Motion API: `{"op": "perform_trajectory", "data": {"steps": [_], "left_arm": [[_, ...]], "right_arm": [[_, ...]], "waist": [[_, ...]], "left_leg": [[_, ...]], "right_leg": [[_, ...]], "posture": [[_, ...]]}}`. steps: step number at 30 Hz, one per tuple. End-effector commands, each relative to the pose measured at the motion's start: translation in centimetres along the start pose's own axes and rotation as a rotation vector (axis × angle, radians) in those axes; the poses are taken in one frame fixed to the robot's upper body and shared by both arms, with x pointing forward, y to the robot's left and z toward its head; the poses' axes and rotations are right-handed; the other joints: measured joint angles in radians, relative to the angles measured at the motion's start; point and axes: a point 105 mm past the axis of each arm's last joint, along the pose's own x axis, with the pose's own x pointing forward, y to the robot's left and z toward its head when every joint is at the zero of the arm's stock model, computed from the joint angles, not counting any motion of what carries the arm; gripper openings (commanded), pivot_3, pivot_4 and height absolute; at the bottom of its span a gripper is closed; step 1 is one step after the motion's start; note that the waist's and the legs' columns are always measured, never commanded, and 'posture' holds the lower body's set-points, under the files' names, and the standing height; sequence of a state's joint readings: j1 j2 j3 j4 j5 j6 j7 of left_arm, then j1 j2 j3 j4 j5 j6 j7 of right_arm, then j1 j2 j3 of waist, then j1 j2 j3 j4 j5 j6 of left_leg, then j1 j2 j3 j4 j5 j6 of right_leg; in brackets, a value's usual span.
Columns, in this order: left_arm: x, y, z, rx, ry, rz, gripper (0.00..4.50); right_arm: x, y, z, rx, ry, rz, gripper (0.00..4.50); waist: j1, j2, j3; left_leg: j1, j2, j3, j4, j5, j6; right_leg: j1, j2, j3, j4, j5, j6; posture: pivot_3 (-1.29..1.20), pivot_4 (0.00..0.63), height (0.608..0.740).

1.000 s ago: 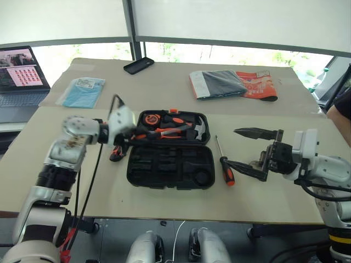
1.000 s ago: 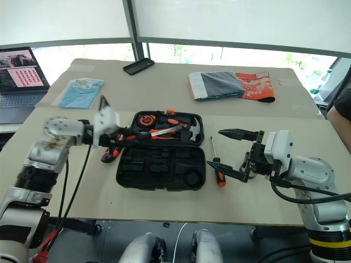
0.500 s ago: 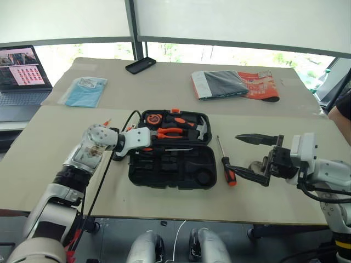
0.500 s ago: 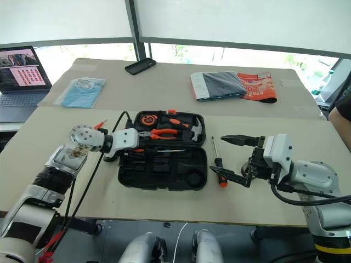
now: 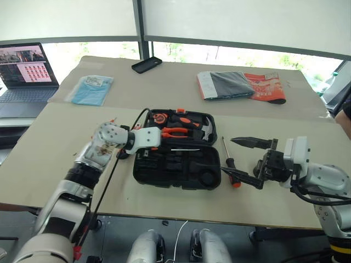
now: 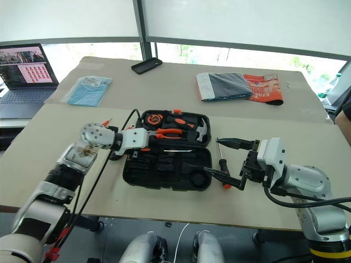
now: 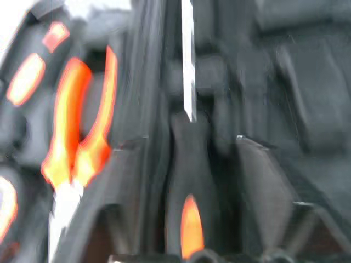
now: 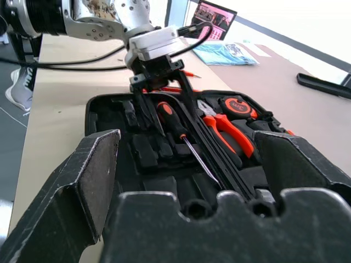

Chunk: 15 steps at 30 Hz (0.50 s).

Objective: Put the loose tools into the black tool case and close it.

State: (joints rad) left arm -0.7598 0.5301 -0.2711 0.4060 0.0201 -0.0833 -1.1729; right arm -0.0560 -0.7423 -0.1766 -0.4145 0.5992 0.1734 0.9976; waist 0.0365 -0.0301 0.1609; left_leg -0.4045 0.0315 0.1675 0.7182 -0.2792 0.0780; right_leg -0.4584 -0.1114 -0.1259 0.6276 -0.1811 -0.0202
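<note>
While our left gripper stands parted around the screwdriver lying in the black tool case, we should lift clear without dragging it; our right gripper hangs wide, empty.

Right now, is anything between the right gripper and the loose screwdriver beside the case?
Nothing visible. The screwdriver lies bare on the table right of the tool case, by the right gripper's open jaws.
</note>
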Motion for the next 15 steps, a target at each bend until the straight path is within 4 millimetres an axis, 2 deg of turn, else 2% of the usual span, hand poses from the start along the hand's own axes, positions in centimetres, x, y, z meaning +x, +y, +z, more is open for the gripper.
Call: {"op": "perform_trajectory", "data": {"steps": [1, 3, 6, 8, 11, 12, 15], "left_arm": [[-1.8, 1.0, 1.2, -0.09, -0.112, 0.07, 2.97], [-2.0, 0.9, 0.6, -0.133, -0.117, 0.089, 2.97], [-1.5, 0.5, 0.1, -0.197, -0.132, 0.101, 2.23], [-0.8, 0.0, -0.2, -0.211, -0.121, 0.098, 1.5], [0.8, -1.6, -1.4, -0.236, -0.055, 0.057, 0.3], [1.3, -2.2, -1.8, -0.228, -0.028, 0.044, 0.1], [2.0, -3.3, -2.4, -0.249, -0.001, 0.017, 0.1]], "right_arm": [[-0.1, 0.2, 0.8, -0.023, -0.013, -0.007, 4.5], [-0.1, 0.2, 0.7, -0.018, -0.014, -0.009, 4.5], [0.0, 0.3, 0.6, -0.011, -0.02, -0.012, 4.5], [0.1, 0.3, 0.6, -0.007, -0.025, -0.014, 4.5], [0.1, 0.3, 0.6, -0.003, -0.023, -0.013, 4.5], [0.1, 0.2, 0.6, -0.002, -0.023, -0.014, 4.5], [-0.1, 0.2, 0.6, 0.002, -0.02, -0.017, 4.5]], "waist": [[-0.009, 0.0, 0.0], [-0.014, 0.0, 0.0], [-0.017, 0.0, 0.0], [-0.017, 0.0, 0.0], [-0.016, 0.0, 0.0], [-0.016, 0.0, 0.0], [-0.012, 0.0, 0.0]], "left_leg": [[0.0, 0.0, 0.0, 0.0, 0.0, 0.0], [0.001, 0.0, 0.0, 0.0, 0.0, 0.0], [0.001, 0.0, 0.0, 0.0, 0.0, -0.001], [0.001, 0.0, 0.0, 0.001, 0.0, -0.001], [0.001, 0.0, 0.0, 0.001, 0.0, 0.0], [0.001, 0.0, 0.0, 0.001, 0.0, 0.0], [0.001, 0.0, 0.0, 0.001, 0.0, 0.0]], "right_leg": [[0.0, 0.0, 0.0, 0.0, 0.0, 0.0], [0.0, 0.001, 0.0, 0.0, 0.0, 0.0], [0.001, 0.001, 0.0, 0.0, 0.0, 0.0], [0.001, 0.001, 0.0, 0.001, 0.0, 0.001], [0.001, 0.001, 0.0, 0.0, 0.0, 0.001], [0.001, 0.001, 0.0, 0.0, 0.0, 0.001], [0.002, 0.0, 0.0, 0.0, 0.0, 0.001]], "posture": [[0.0, 0.15, 0.74], [0.0, 0.15, 0.74], [0.0, 0.15, 0.74], [0.0, 0.15, 0.74], [0.0, 0.15, 0.74], [0.0, 0.15, 0.74], [0.0, 0.15, 0.74]]}}
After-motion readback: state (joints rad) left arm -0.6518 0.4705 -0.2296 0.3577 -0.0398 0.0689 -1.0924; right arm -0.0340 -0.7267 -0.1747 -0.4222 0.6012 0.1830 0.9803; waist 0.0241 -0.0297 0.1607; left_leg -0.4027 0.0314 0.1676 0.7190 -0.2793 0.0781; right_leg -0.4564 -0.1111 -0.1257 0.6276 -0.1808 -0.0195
